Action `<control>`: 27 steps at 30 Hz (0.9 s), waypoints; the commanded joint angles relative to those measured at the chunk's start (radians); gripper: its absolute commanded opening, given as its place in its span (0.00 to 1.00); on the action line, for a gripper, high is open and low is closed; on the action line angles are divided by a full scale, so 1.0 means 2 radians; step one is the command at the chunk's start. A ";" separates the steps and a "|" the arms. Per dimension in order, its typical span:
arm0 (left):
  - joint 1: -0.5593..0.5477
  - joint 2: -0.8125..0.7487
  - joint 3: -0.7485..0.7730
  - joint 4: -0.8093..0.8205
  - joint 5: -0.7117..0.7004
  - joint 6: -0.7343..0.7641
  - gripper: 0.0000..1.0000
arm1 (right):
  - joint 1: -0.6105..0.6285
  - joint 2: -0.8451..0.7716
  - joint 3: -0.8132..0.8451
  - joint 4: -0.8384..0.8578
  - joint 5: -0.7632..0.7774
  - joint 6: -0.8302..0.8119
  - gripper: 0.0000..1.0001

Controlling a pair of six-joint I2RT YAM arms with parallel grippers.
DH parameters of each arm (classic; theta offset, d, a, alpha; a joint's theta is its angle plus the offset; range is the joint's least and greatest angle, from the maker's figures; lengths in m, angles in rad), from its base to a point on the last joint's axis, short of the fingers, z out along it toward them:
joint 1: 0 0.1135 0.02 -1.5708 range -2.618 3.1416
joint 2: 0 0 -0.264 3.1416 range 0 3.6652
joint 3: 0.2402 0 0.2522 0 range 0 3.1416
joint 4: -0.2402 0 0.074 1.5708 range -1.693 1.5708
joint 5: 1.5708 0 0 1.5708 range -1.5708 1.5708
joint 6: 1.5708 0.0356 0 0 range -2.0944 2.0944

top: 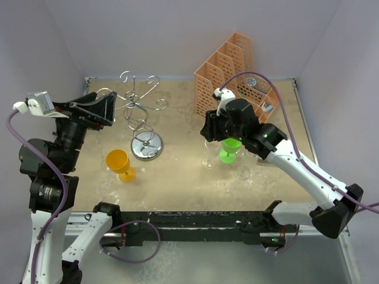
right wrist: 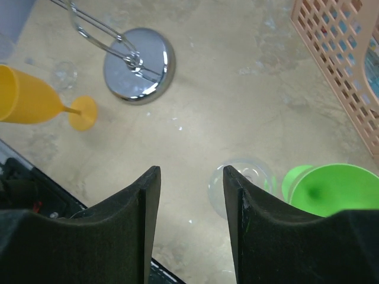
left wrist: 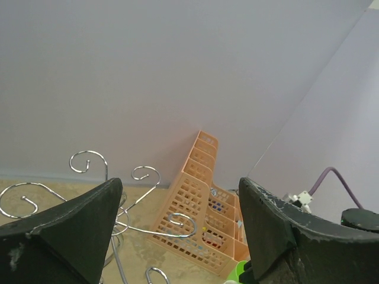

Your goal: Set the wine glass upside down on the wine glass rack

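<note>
- Clear wine glass (right wrist: 254,177): apparently upright, just outside one finger of the right gripper (right wrist: 190,171), not between the jaws (taken as the intended piece; coloured goblets stood near).
- Handling note: the grasp likely called for a sideways shift until the stem sat centred in the gap, then a gentle close, clear of the green goblet (right wrist: 331,189) just beside the glass.
- Right gripper: jaws apart, nothing between them.
- Wine glass rack (top: 139,106): well apart, to that gripper's left.
- Left gripper (left wrist: 179,182): jaws wide, empty, raised near the rack.
</note>
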 commanded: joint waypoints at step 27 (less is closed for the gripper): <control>0.003 0.006 0.019 0.039 0.032 -0.019 0.76 | 0.050 0.062 -0.055 -0.006 0.092 0.035 0.23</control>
